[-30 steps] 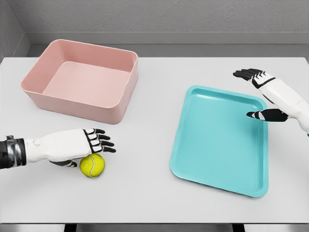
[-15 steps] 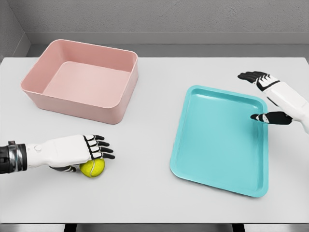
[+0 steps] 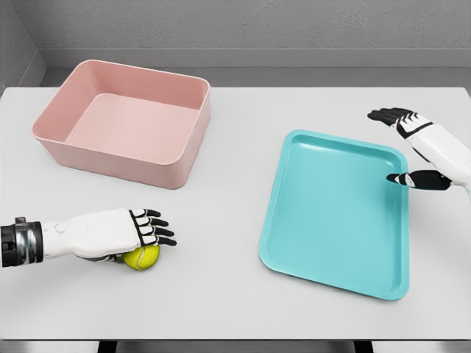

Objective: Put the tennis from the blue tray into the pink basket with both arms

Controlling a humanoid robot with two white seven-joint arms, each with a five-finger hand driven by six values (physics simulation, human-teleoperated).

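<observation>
The yellow tennis ball (image 3: 143,257) lies on the white table at the lower left, well outside the blue tray (image 3: 335,213). My left hand (image 3: 146,234) hovers right over the ball, palm down, fingers spread and covering its top; I see no grasp. The pink basket (image 3: 180,158) stands at the back left with nothing inside. My right hand (image 3: 399,147) is open at the tray's far right edge, fingers spread, thumb over the tray rim, holding nothing.
The table's front edge (image 3: 235,340) runs along the bottom. A grey wall closes the back. The basket's near wall lies a short way beyond the left hand.
My left hand has lowered and drawn slightly toward me, now covering more of the ball. The right hand has drifted a little to the right, away from the tray's middle.
</observation>
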